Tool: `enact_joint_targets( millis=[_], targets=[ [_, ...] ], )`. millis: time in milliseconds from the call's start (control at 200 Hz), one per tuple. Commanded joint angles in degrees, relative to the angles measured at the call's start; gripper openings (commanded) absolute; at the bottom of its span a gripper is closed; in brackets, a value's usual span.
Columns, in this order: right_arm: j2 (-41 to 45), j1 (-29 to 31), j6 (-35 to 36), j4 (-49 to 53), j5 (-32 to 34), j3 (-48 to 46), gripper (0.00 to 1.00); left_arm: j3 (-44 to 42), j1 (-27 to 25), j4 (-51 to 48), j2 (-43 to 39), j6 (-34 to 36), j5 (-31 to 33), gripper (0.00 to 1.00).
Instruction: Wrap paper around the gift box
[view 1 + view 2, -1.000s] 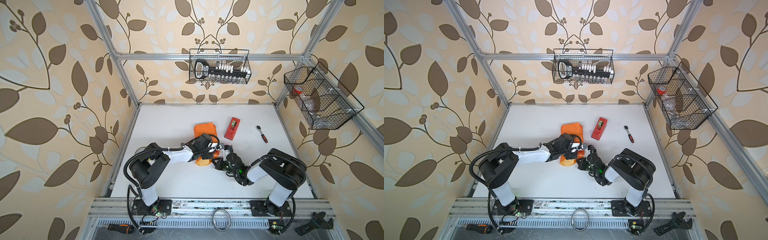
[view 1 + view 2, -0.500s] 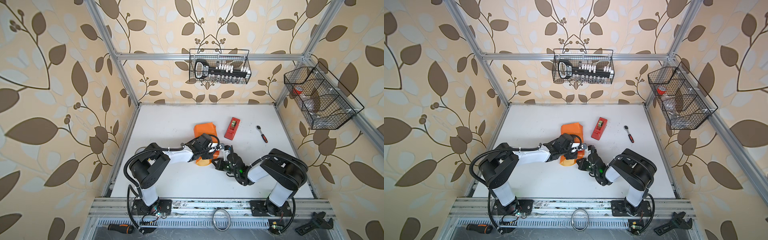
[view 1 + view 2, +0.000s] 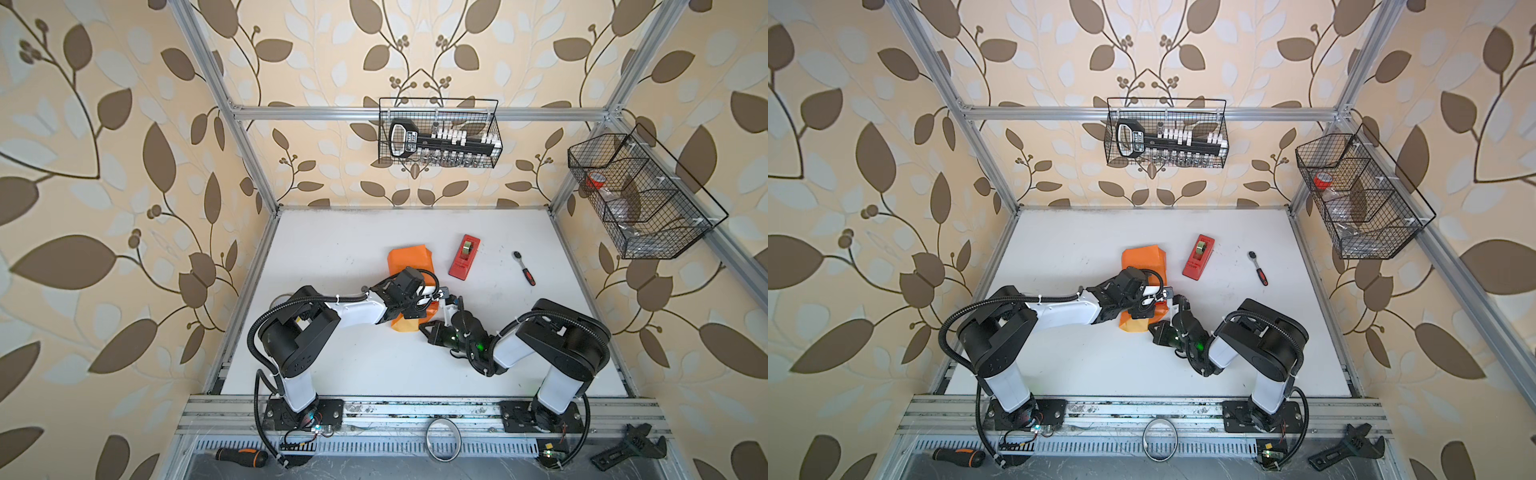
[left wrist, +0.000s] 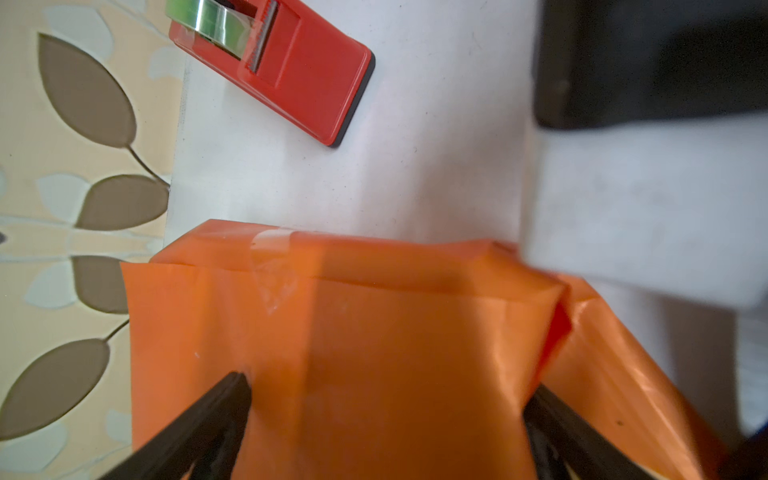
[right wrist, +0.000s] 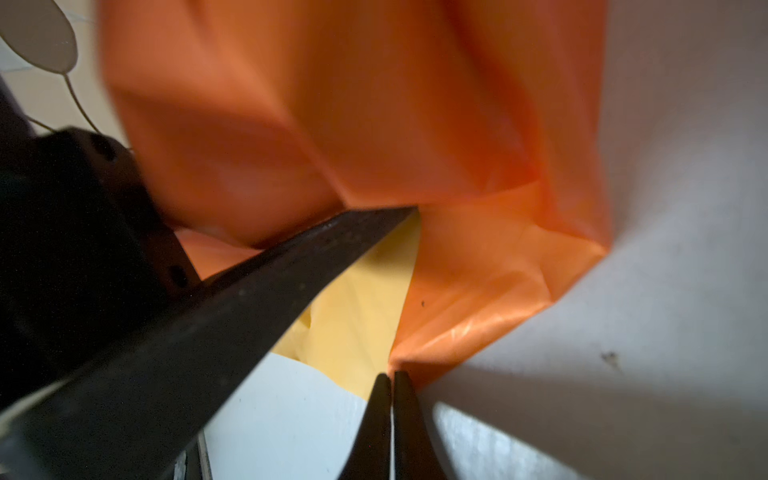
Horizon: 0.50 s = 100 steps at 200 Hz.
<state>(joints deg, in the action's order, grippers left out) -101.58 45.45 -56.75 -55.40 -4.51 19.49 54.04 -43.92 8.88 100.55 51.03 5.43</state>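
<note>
Robot lab cell (aluminium frame (image 3: 311, 113))

Gift box unseen beneath paper (image 4: 374, 332)

White table (image 3: 353, 249) bears orange paper (image 3: 409, 259), tape dispenser (image 3: 464, 255) (red), small ratchet (image 3: 524, 268).

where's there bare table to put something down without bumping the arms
Widest bare patch: the table between the left frame rail and the paper. Also the near strip between the two arm bases, and the far right corner past the ratchet. Crowded: the middle, where left hand and right hand meet on the paper, tape dispenser alongside.
</note>
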Motion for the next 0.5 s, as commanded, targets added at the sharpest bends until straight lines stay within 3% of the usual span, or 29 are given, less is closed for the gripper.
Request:
enact_joint_targets(
  millis=[0,495],
  targets=[
    [0.2,-2.6,0.1,3.6,-0.5,-0.7,0.08,-1.0,-0.2,-0.7,-0.2,1.6,0.3,0.99],
    [-0.2,-12.3,1.6,3.8,-5.0,2.0,0.08,-1.1,-0.1,-0.8,-0.1,1.6,0.4,0.99]
  ],
)
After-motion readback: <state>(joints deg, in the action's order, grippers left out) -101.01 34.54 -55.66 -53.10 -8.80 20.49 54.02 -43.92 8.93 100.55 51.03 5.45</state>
